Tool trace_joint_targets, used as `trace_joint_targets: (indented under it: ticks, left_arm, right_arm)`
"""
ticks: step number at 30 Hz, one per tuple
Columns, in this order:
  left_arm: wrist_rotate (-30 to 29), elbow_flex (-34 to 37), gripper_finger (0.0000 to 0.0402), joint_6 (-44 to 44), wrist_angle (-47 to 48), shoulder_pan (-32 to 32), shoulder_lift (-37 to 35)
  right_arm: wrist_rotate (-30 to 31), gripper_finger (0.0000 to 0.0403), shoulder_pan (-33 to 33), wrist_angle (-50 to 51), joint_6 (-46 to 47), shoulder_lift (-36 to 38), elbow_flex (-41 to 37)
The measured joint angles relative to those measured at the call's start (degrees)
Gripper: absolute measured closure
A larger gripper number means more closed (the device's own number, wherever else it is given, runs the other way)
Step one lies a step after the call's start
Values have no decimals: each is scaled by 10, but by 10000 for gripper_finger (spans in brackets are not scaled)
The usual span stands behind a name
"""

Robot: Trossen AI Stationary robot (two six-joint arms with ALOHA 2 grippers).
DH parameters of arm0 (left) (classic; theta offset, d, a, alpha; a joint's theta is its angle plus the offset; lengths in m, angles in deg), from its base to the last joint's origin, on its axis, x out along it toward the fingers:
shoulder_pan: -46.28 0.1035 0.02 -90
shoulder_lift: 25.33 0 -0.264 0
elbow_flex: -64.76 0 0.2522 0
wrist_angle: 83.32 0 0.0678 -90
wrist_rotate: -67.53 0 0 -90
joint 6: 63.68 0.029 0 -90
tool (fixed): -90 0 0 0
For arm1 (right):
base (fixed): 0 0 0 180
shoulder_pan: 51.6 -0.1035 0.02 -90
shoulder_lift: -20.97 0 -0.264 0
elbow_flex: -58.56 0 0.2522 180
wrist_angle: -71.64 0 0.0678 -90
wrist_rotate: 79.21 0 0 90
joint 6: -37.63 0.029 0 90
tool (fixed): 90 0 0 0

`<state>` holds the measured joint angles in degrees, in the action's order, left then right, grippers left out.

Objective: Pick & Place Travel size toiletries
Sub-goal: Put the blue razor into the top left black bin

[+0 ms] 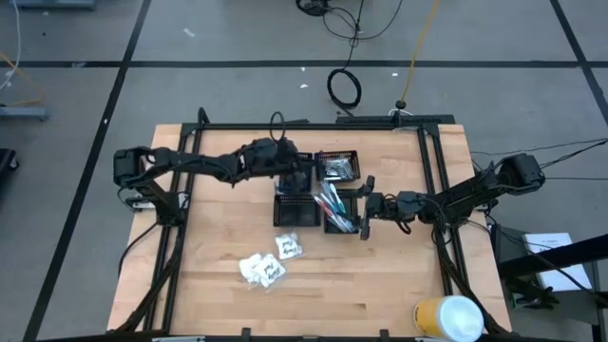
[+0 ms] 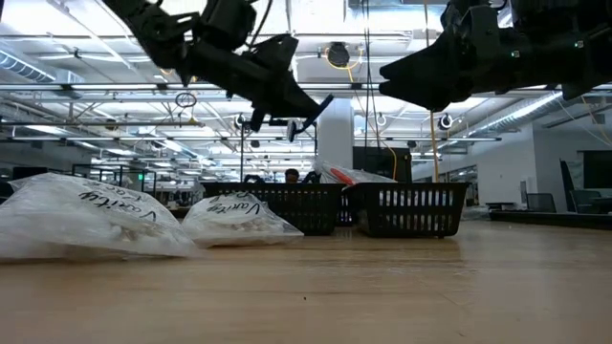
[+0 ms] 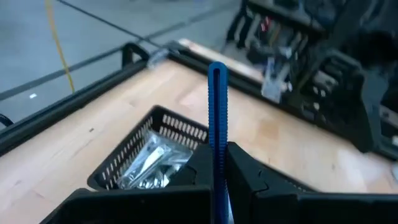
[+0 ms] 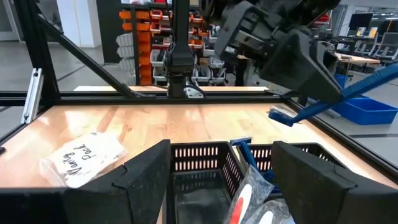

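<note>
Sorting of travel toiletries, part done. The desk (image 1: pixel 380 275) carries four black mesh trays (image 1: pixel 318 195) grouped at its middle, and a yellow-and-white cylinder (image 1: pixel 446 318) stands at the near right corner, outside the work.

Three of the trays already hold items: toothbrushes (image 1: pixel 331 204) in white, teal and pink lie in the near right tray, silvery-white pieces (image 3: pixel 152 165) in the far right one, and a blue razor (image 4: pixel 245 155) leans in a tray just ahead of the right pincer. What the fourth tray holds cannot be made out.

Still unsorted are the white crinkly packets (image 1: pixel 269 263), lying loose on the desk nearer the front edge, the nearest one just in front of the near left tray; at least three show from above.

The left pincer (image 1: pixel 302 173) hangs above the trays, clamped on a blue razor handle (image 3: pixel 217 118), whose head (image 4: pixel 283 115) shows in the right wrist view; this item is judged to be in transit toward its tray. The right pincer (image 1: pixel 365 214) waits just beside the near right tray, jaws spread wide and holding nothing.
</note>
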<state>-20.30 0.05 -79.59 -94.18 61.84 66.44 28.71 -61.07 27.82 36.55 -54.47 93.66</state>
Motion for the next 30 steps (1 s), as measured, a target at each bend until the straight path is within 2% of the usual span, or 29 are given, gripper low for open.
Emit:
trace_joint_targets:
  ticks: [6, 10, 14, 26, 30]
  left_arm:
    - [-46, 110, 396, -80, -156, 20, 0]
    - [-110, 156, 396, -132, -158, 25, 0]
    - [-113, 159, 395, -132, -162, 20, 0]
    - [-127, 158, 355, -103, -160, 17, 0]
    - [-128, 158, 330, -114, -159, 18, 0]
  right_arm:
    - [-1, 140, 0, 1, 4, 0, 0]
    - [-2, 140, 0, 13, 7, 0, 0]
    - [-2, 140, 0, 22, 7, 0, 0]
    - [-2, 140, 0, 22, 7, 0, 0]
    - [-2, 140, 0, 22, 7, 0, 0]
